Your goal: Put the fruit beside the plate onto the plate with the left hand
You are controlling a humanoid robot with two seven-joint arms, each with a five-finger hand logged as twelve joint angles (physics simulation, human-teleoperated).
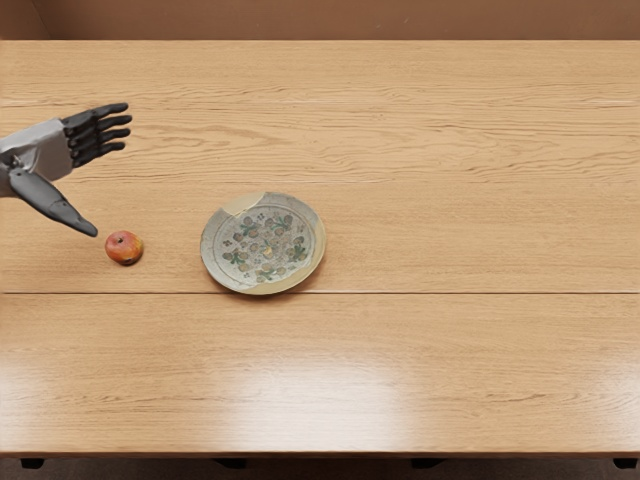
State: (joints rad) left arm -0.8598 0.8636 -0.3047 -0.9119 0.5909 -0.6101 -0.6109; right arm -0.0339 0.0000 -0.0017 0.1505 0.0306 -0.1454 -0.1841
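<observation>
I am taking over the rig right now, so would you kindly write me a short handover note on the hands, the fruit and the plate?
Left hand: open, fingers spread, holding nothing, up and left of the apple, thumb pointing toward it without touching.
Right hand: not in view.
Apple: on the table, left of the plate and apart from it.
Plate: nothing on it.
Done: nothing yet.
Left: grasp the apple, lift it and set it on the plate.
</observation>
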